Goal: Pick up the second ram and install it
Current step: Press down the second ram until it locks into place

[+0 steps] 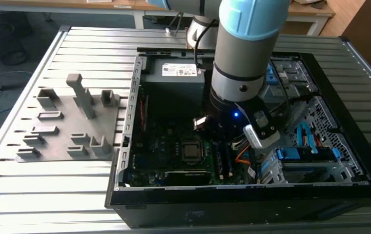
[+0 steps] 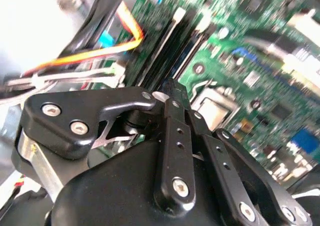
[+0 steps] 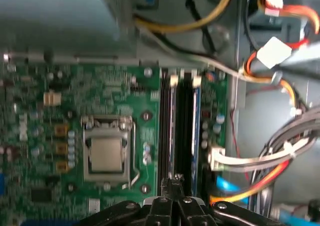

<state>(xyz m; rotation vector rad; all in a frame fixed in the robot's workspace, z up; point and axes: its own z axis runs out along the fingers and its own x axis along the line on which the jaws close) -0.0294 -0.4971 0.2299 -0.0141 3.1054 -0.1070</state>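
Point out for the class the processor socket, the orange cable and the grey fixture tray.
processor socket [image 3: 106, 153], first wrist view, on its metal cover plate.
orange cable [image 2: 95, 53], second wrist view, midway along its curved run.
grey fixture tray [image 1: 60, 130], exterior view, on a bare part of its flat base.

The arm [image 1: 241, 53] drops steeply from the top centre of the exterior view, its wrist low at frame centre, while the black gripper [image 3: 172, 183] sits at the bottom centre of the first wrist view, its fingers [image 2: 172, 99] drawn tightly together.
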